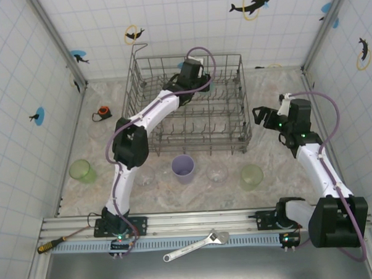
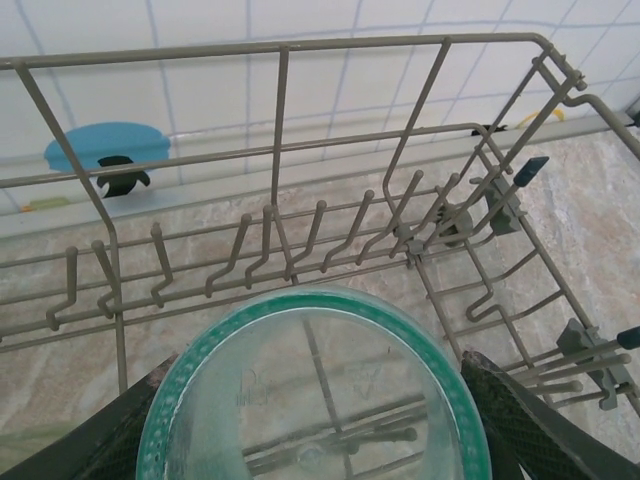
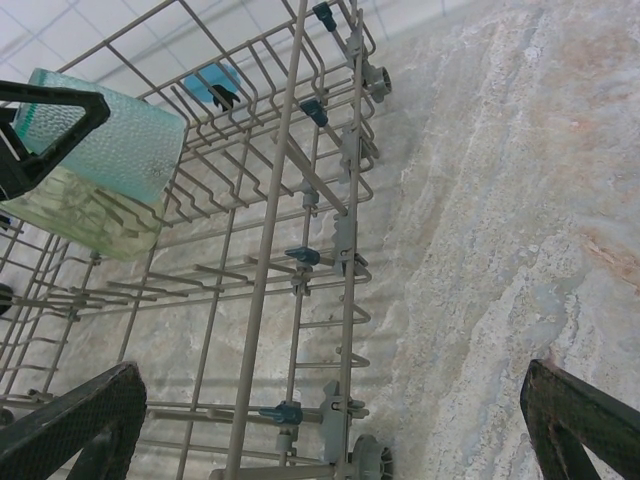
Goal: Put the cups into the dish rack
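Far left on the surface [image 1: 195, 198], a green cup [image 1: 82, 170] stands upright near the tiled wall, well apart from the dish rack [image 1: 231, 113]. Behind it an orange-and-black tape measure [image 1: 101, 112] lies near the rack's left side.

The left arm reaches over the rack's front edge, and the left claw [image 1: 203, 84] sits toward the back wall of the basket. It is closed partway on a teal cup [image 2: 315, 400] – in the wrist view we see the black fingers [image 2: 520, 420] pressed to either side of the cup, whose closed base faces the camera. From the right wrist the cup appears tilted, inside the rack and above the tines.

In front of the rack a row stands on the surface: a clear cup [image 1: 144, 176], a lavender cup [image 1: 183, 166], a second clear cup [image 1: 217, 173] and a second green cup [image 1: 252, 176], all upright and apart from one another.

The right claw [image 1: 259, 116] hovers just outside the rack's right wall – jaws spread wide, nothing between them.
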Robot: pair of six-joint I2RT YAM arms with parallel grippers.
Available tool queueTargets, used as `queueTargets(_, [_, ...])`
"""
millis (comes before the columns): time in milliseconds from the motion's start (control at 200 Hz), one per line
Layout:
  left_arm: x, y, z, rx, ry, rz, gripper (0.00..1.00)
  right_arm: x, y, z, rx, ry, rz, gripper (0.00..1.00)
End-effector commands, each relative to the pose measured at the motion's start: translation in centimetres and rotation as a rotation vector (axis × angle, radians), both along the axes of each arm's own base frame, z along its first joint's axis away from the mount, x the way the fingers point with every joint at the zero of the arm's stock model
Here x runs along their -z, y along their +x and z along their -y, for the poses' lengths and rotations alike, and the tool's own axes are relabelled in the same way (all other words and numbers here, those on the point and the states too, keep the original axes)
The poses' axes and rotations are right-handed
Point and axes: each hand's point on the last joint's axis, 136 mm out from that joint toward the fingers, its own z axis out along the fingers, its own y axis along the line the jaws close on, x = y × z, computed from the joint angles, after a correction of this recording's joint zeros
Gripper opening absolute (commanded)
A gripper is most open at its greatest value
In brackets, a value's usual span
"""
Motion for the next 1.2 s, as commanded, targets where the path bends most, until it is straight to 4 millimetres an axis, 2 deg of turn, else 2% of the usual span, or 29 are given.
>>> queueTargets(0, [0.8, 0.3, 0.5, 0.012, 0.054, 0.02, 0.0, -0.1, -0.2, 0.0, -0.006, 0.008, 0.022, 1.0])
queueTargets(105, [1.6, 0.3, 0.7, 0.017, 0.074, 0.018, 0.0, 0.1, -0.3, -0.1, -0.007, 0.009, 0.017, 1.0])
queueTargets(235, [1.5, 0.1, 1.0, 0.022, 0.083, 0.027, 0.0, 0.3, -0.4, -0.1, -0.008, 0.013, 0.013, 1.0])
queueTargets(245, [3.2, 0.2, 1.1, 0.025, 0.1, 0.006, 0.0, 0.3, -0.4, -0.1, -0.008, 0.013, 0.015, 1.0])
queueTargets(265, [3.9, 0.2, 1.2, 0.028, 0.109, -0.002, 0.0, 0.3, -0.4, -0.1, -0.008, 0.013, 0.015, 1.0])
queueTargets(631, [6.5, 0.0, 1.4, 0.028, 0.243, 0.024, 0.0, 0.5, -0.4, -0.1, -0.008, 0.014, 0.012, 1.0])
queueTargets(701, [7.0, 0.0, 1.4, 0.032, 0.25, 0.019, 0.04, 0.5, -0.4, -0.2, -0.01, 0.017, 0.013, 1.0])
queueTargets(891, [8.0, 0.1, 1.0, 0.013, 0.297, 0.024, 0.07, 0.4, -0.4, -0.1, -0.009, 0.016, 0.016, 1.0])
queueTargets(1001, [8.1, 0.1, 1.0, 0.012, 0.302, 0.024, 0.23, 0.5, -0.4, -0.1, -0.01, 0.016, 0.015, 1.0])
queueTargets(1131, [7.6, 0.1, 1.0, -0.003, 0.306, 0.038, 0.67, 0.4, -0.4, -0.2, -0.013, 0.021, 0.016, 1.0])
queueTargets(1196, [6.7, 0.0, 1.3, -0.004, 0.298, 0.054, 0.82, 0.3, -0.4, -0.2, -0.013, 0.021, 0.019, 1.0])
